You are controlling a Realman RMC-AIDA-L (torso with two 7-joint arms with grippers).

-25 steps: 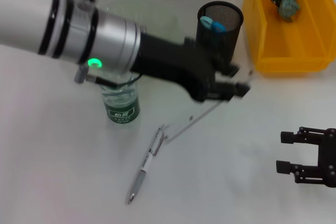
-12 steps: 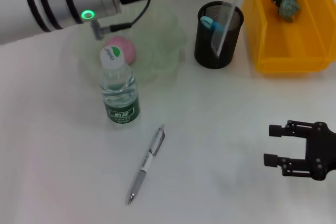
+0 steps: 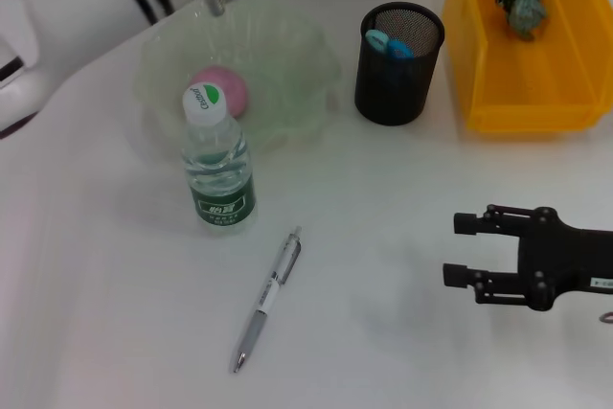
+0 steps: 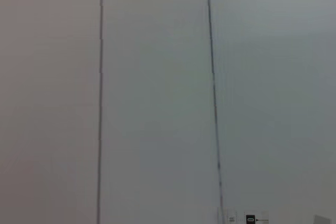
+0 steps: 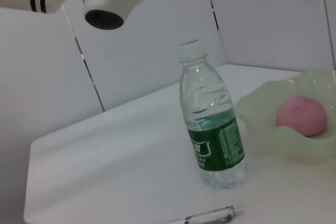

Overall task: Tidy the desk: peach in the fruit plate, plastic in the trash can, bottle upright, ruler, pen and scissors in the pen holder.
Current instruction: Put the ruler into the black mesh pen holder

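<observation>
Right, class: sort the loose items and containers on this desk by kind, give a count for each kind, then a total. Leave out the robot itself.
Containers: 3 (translucent green fruit plate, black mesh pen holder, yellow plastic bin)
Drink: 1 (upright clear water bottle with green label)
Fruit: 1 (pink peach)
Stationery on the desk: 1 (silver pen)
Rubbish: 1 (crumpled green plastic)
Total: 7

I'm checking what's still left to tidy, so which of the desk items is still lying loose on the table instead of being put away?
The pen. It lies flat on the bare table in front of the upright bottle, while the peach sits in the fruit plate and the plastic is in the trash can.
</observation>
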